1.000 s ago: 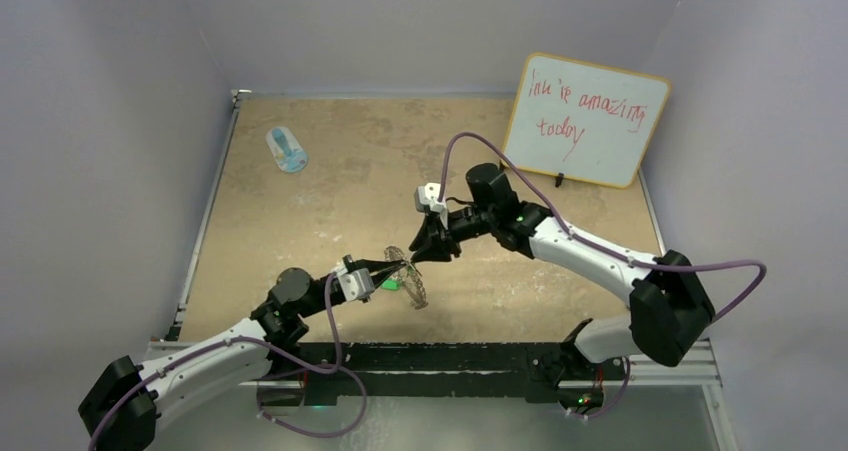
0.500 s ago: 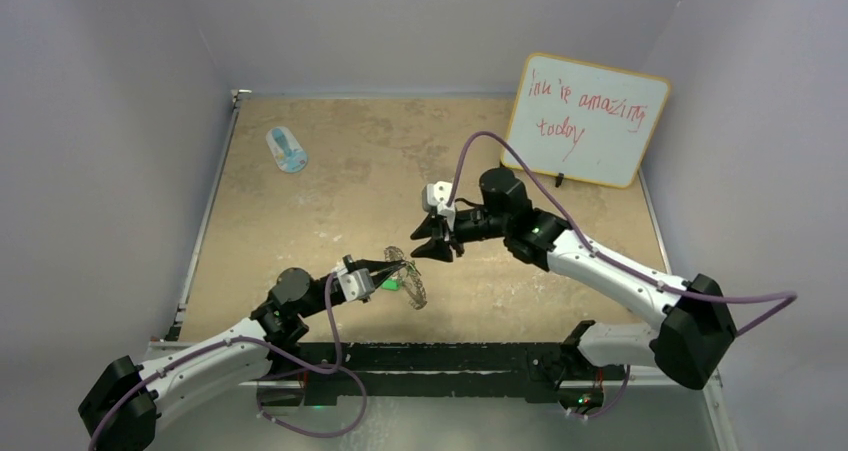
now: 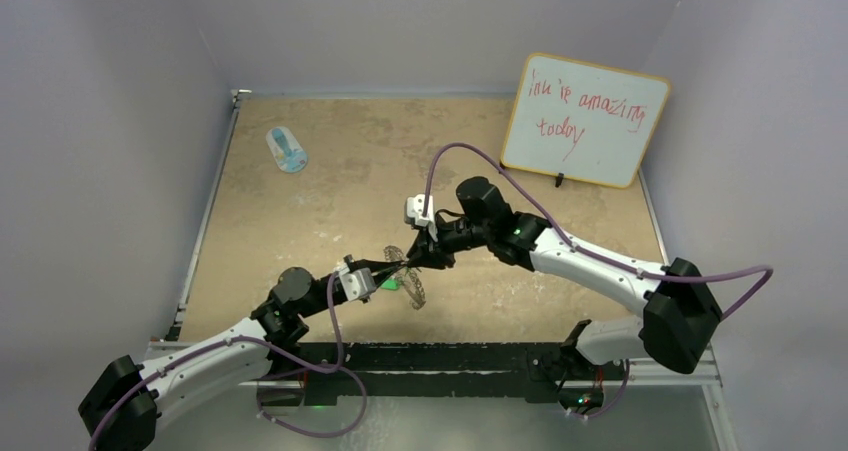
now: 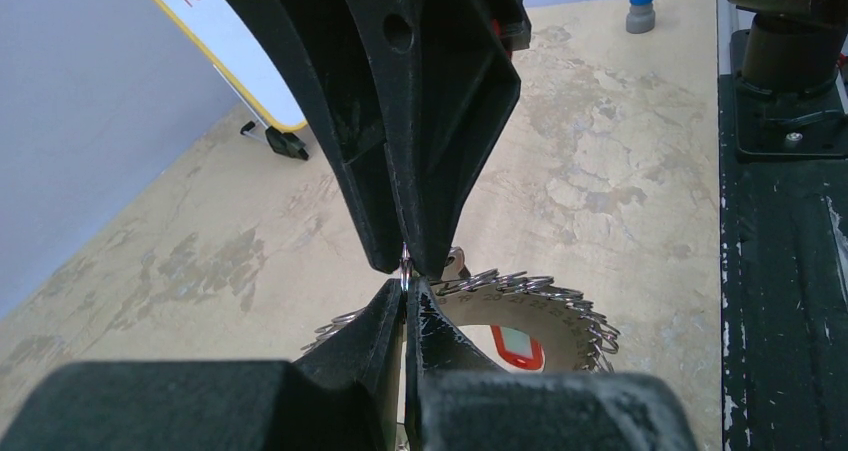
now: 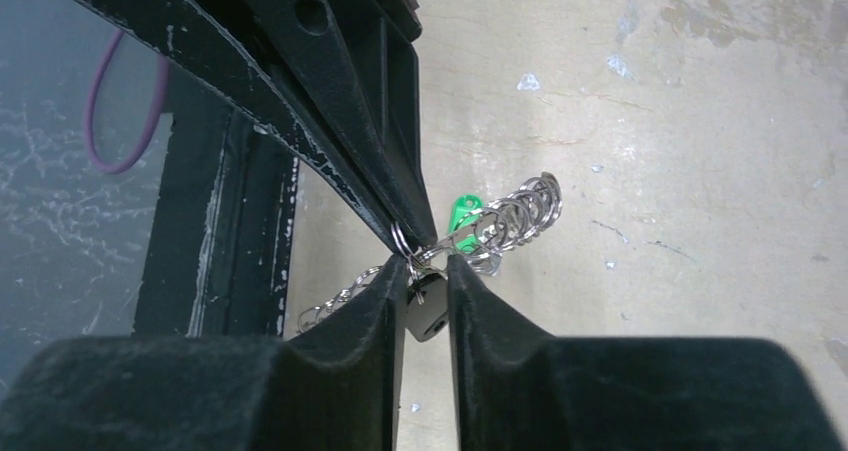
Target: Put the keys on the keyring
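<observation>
The keyring (image 3: 407,278) is a flat silver ring rimmed with wire loops, held on edge above the table; it also shows in the left wrist view (image 4: 545,299). My left gripper (image 3: 393,265) (image 4: 405,289) is shut on one small wire loop at its rim. My right gripper (image 3: 419,258) (image 5: 428,271) meets it tip to tip. A small silver tab of the keyring shows between its part-open fingers. A green tag (image 5: 462,212) lies on the table beyond the loops. Through the ring's hole a red tag (image 4: 517,344) shows.
A whiteboard (image 3: 585,119) with red writing leans at the back right. A blue-and-white oval object (image 3: 287,149) lies at the back left. A blue-capped item (image 4: 640,1) stands by the black rail (image 3: 440,356) at the table's near edge.
The right gripper drew back to the right and widened, then returned to the keyring and narrowed at its rim. The left gripper and the ring stayed still.
</observation>
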You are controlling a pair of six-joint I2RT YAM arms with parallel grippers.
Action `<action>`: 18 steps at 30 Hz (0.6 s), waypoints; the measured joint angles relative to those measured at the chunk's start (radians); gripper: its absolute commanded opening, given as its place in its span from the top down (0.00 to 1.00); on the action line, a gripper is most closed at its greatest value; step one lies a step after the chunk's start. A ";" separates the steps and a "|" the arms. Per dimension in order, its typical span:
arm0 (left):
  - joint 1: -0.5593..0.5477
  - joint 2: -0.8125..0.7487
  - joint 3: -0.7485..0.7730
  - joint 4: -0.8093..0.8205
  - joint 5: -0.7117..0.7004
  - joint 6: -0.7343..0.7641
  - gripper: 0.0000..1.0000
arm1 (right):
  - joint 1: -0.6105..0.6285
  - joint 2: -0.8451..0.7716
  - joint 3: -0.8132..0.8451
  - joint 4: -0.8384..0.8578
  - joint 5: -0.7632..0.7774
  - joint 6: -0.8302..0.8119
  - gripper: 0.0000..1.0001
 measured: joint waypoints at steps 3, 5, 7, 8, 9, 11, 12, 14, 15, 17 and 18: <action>0.000 0.000 0.000 0.000 0.001 0.000 1.00 | 0.000 -0.001 0.001 -0.002 0.014 -0.001 0.68; 0.000 0.000 0.000 0.000 0.002 0.000 1.00 | 0.000 -0.005 0.001 -0.005 0.024 -0.003 0.68; 0.000 0.000 0.000 0.000 0.001 0.000 1.00 | -0.001 -0.015 0.001 -0.012 0.034 -0.002 0.69; 0.000 0.000 0.000 0.000 0.002 0.000 1.00 | -0.001 -0.023 0.001 -0.016 0.036 -0.002 0.70; 0.000 0.000 0.000 0.000 0.002 0.000 1.00 | -0.001 -0.032 0.001 -0.020 0.037 -0.002 0.72; 0.000 0.000 0.000 0.000 0.002 0.000 1.00 | -0.002 -0.049 0.001 -0.023 0.037 -0.002 0.76; 0.000 0.000 0.000 0.000 0.002 0.000 1.00 | -0.002 -0.055 0.001 -0.022 0.035 -0.002 0.77; 0.000 0.002 0.000 0.000 0.002 0.000 1.00 | -0.002 -0.058 0.001 -0.023 0.033 -0.003 0.78; 0.000 0.002 0.000 0.000 0.002 0.000 1.00 | -0.002 -0.058 0.001 -0.023 0.032 -0.003 0.78; 0.000 0.003 0.000 0.000 0.002 0.000 1.00 | -0.002 -0.055 0.001 -0.024 0.029 -0.003 0.78; 0.000 0.003 0.000 0.000 0.003 0.000 1.00 | -0.002 -0.050 0.001 -0.025 0.025 -0.005 0.77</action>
